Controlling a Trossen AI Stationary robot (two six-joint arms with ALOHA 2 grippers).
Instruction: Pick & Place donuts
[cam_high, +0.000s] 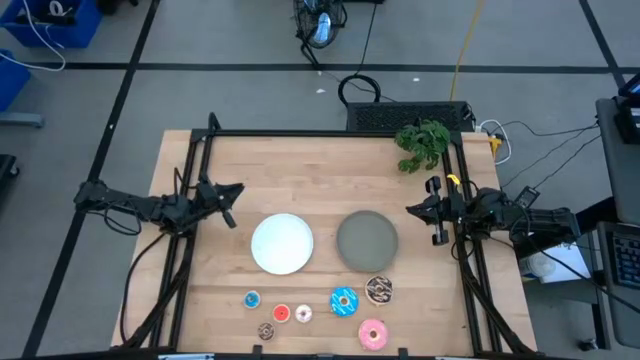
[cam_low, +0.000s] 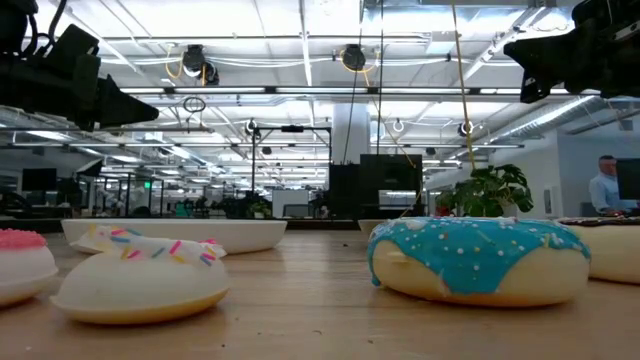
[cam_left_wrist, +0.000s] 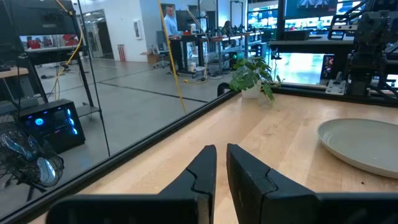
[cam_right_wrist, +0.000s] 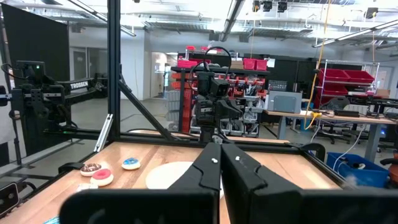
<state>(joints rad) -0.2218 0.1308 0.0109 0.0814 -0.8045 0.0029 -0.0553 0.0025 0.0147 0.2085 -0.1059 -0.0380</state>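
Observation:
Several toy donuts lie flat on the wooden table near its front edge. The larger ones are blue-iced (cam_high: 344, 301), brown with white drizzle (cam_high: 379, 289) and pink (cam_high: 372, 333). The mini ones are blue (cam_high: 251, 299), red (cam_high: 281, 314), pale (cam_high: 303, 313) and brown (cam_high: 266, 331). My left gripper (cam_high: 234, 192) hovers level over the table's left side, slightly open and holding nothing, its fingers (cam_left_wrist: 211, 163) almost together. My right gripper (cam_high: 411, 210) hovers at the right side, shut (cam_right_wrist: 219, 149) and holding nothing. Both stand well back from the donuts.
A white plate (cam_high: 282, 243) and a grey plate (cam_high: 367, 240) sit side by side mid-table, between the grippers and just behind the donuts. A potted plant (cam_high: 422, 143) stands at the far right corner. A black frame (cam_high: 330, 133) runs along the table's edges.

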